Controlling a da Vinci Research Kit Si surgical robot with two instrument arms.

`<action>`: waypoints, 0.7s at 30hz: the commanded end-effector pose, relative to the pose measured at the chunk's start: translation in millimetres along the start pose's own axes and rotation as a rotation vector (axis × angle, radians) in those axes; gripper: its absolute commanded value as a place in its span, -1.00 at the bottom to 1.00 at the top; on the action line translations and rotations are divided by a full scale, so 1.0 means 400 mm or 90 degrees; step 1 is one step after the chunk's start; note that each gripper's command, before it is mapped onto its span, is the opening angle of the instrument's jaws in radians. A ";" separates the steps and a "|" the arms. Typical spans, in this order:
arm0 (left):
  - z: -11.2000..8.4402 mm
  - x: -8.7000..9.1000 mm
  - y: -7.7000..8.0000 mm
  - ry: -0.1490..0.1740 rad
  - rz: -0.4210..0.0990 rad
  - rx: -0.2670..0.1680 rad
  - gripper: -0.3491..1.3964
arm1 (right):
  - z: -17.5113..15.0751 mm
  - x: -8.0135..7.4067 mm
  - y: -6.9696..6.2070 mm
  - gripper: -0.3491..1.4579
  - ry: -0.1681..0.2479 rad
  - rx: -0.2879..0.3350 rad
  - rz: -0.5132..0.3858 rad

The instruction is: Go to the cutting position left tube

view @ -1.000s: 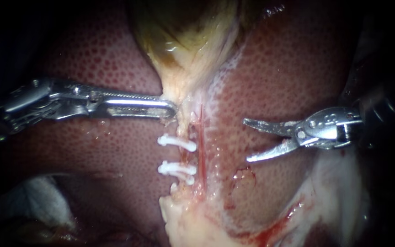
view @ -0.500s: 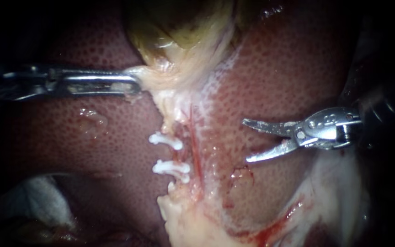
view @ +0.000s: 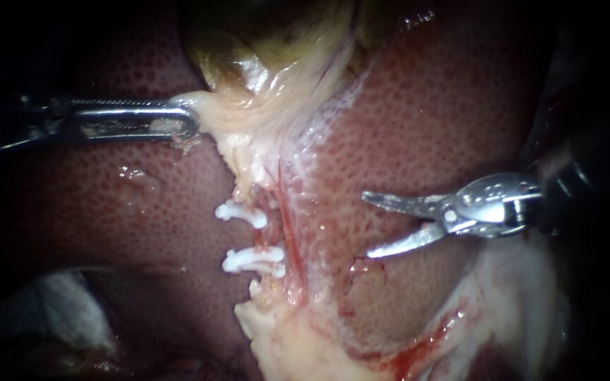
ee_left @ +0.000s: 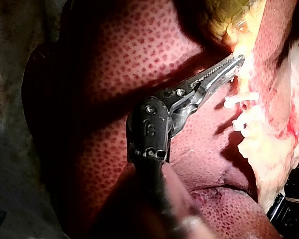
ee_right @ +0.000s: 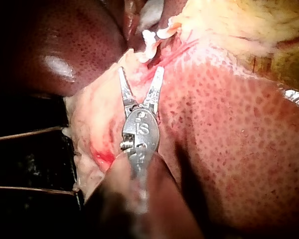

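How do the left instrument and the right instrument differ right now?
The left instrument has its jaws shut on the gallbladder, at its pale lower end; the right instrument has open jaws holding nothing. The left jaws are long and straight; the right jaws are short and curved. Both are shiny metal and point toward the clips.

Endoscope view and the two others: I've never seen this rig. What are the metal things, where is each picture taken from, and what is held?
Two slender robot instruments work on a pig's liver and gallbladder; each ends in a small pincer of two jaws. The endoscope view looks closely at the tissue; the other two come from cameras on each instrument's arm. The left instrument has its pincer shut on pale tissue at the gallbladder's narrow end. The right instrument holds nothing: its pincer is open, short of two white clips below the gallbladder.
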State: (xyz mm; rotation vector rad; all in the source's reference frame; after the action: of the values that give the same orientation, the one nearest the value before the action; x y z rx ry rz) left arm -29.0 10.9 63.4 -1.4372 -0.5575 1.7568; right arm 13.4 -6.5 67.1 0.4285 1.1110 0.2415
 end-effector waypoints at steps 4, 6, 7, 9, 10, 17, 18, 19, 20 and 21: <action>0.0002 0.0000 0.0011 0.000 0.001 0.002 -1.00 | 0.0090 -0.0057 -0.0003 0.97 -0.015 0.021 0.019; 0.0004 -0.0001 0.0017 0.001 0.001 0.003 -1.00 | 0.0127 -0.0079 -0.0002 0.97 -0.019 0.027 0.029; 0.0006 -0.0002 0.0020 0.001 0.001 0.004 -1.00 | 0.0146 -0.0089 -0.0002 0.97 -0.020 0.030 0.033; 0.0009 -0.0003 0.0025 0.000 0.001 0.001 -1.00 | 0.0187 -0.0110 0.0000 0.97 -0.021 0.038 0.044; 0.0011 -0.0005 0.0029 0.000 0.001 0.002 -1.00 | 0.0203 -0.0118 0.0001 0.97 -0.024 0.040 0.048; 0.0014 -0.0007 0.0040 0.000 0.002 0.000 -1.00 | 0.0299 -0.0159 0.0009 0.97 -0.033 0.054 0.067; 0.0014 -0.0007 0.0041 -0.001 0.002 -0.002 -1.00 | 0.0307 -0.0162 0.0011 0.97 -0.033 0.056 0.071; 0.0014 -0.0007 0.0041 -0.001 0.002 -0.002 -1.00 | 0.0317 -0.0164 0.0014 0.97 -0.032 0.057 0.074; 0.0014 -0.0007 0.0041 -0.001 0.002 -0.002 -1.00 | 0.0321 -0.0165 0.0015 0.97 -0.032 0.059 0.078; 0.0014 -0.0008 0.0042 -0.001 0.002 -0.002 -1.00 | 0.0329 -0.0167 0.0017 0.97 -0.032 0.063 0.081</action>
State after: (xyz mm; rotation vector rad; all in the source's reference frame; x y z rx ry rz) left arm -30.0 9.8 62.5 -1.4397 -0.5577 1.7601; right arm 22.7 -11.3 77.9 0.5933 1.0522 0.2859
